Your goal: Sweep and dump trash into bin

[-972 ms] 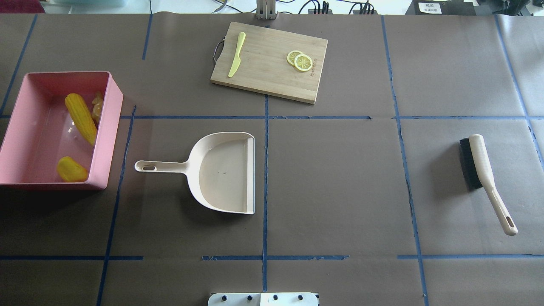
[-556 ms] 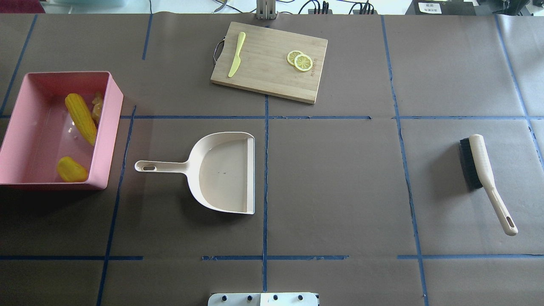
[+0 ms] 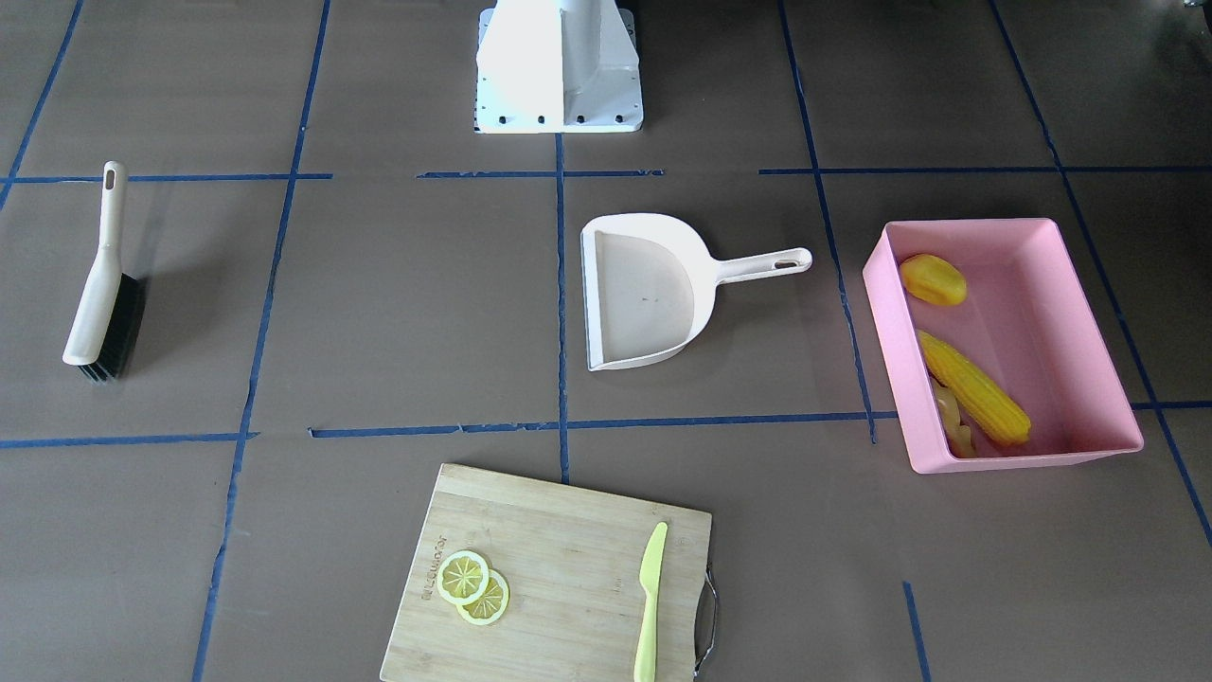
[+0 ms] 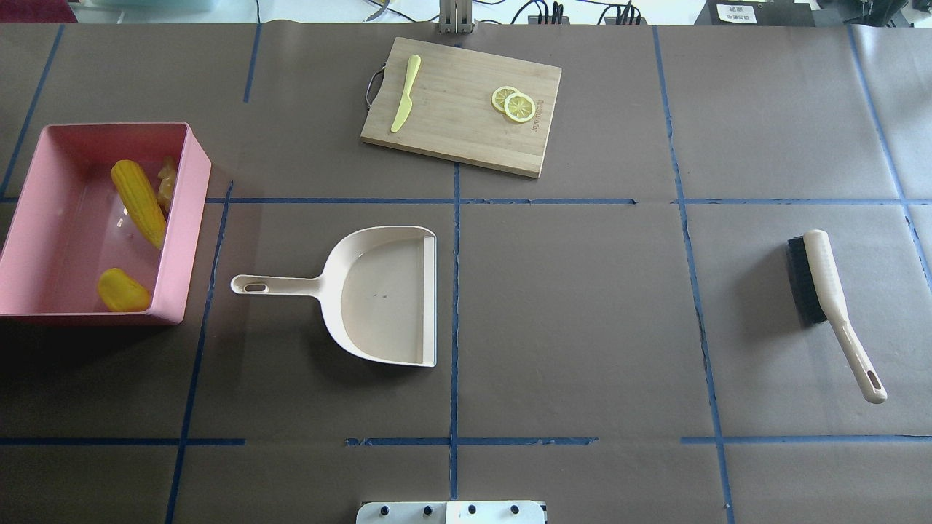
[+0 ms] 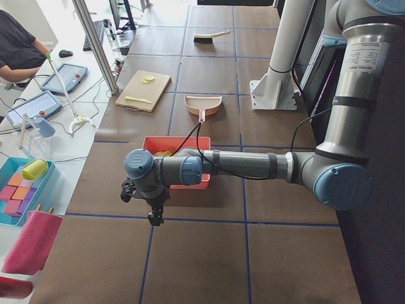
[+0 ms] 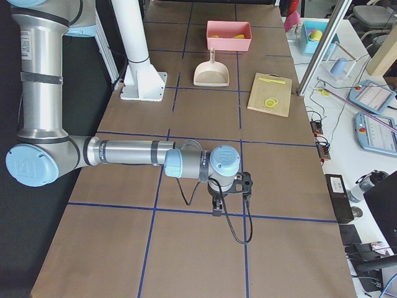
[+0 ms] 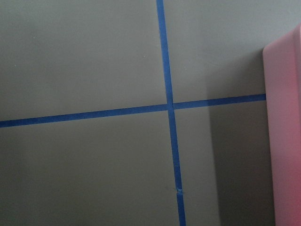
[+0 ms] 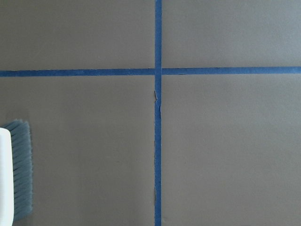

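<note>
Figure: One pink bin (image 4: 191, 211) stands on the counter (image 4: 582, 306) just beside the left claw (image 5: 154, 212) and holds all three pieces of trash (image 4: 135, 193): one corn cob (image 4: 142, 211), one small yellow lumpy vegetable (image 4: 122, 290) and one ginger root (image 4: 167, 183). Beyond the bin from that claw lie one cream dustpan (image 4: 378, 291) and one cutting board (image 4: 459, 116) bearing two lemon slices (image 4: 514, 103) and one green knife (image 4: 405, 93); one brush (image 4: 826, 291) lies near the right claw (image 6: 218, 205). Both claws hang over the counter, and it cannot be told whether either is spread or pressed together.
</note>
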You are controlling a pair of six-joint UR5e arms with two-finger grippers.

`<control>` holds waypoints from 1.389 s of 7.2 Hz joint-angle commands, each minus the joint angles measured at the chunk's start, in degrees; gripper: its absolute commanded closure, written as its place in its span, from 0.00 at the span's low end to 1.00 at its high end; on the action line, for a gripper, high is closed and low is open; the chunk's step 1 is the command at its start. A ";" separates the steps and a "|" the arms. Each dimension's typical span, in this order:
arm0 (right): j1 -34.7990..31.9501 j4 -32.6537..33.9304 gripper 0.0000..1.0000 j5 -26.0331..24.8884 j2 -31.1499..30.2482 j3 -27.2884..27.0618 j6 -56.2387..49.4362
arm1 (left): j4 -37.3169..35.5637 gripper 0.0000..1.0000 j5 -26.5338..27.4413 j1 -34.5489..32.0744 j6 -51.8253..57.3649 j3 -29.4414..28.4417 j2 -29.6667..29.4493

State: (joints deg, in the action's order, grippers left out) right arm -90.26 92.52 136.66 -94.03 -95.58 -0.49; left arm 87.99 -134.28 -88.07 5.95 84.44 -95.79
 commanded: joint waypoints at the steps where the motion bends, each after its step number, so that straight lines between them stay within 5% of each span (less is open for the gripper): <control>1: 0.00 -0.06 0.00 0.01 0.16 0.05 0.14 | 2.36 0.00 -0.28 -1.31 -2.09 2.02 2.43; 4: 0.00 0.03 0.00 0.01 0.34 -0.13 0.23 | 2.36 0.00 -4.85 -4.30 -2.00 2.74 2.71; 10: 0.00 0.29 0.00 -0.08 -0.36 0.22 0.05 | 2.36 0.00 -3.54 -4.22 -2.44 2.66 4.47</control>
State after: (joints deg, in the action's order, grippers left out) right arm -90.26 92.61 136.65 -94.03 -95.52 -0.41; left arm 90.35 -138.60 -92.28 3.64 87.06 -91.37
